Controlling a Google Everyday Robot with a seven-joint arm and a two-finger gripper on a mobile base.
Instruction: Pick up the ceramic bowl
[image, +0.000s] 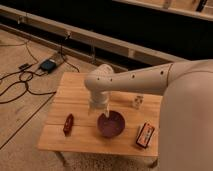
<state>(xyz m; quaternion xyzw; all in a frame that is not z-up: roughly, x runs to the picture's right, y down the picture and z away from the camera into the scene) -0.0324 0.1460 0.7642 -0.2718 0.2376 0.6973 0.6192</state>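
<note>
The ceramic bowl (111, 124) is round and dull purple with a darker inside. It stands upright on the front middle of the small wooden table (75, 92). My gripper (98, 108) hangs from the white arm (135, 82), which reaches in from the right. The gripper points down just above the bowl's back left rim, close to it. I cannot tell whether it touches the bowl.
A small red oblong object (68, 124) lies left of the bowl. A red and white packet (145, 135) lies at the front right. A small clear glass (137, 101) stands behind the bowl on the right. Cables and a blue box (48, 65) lie on the floor at left.
</note>
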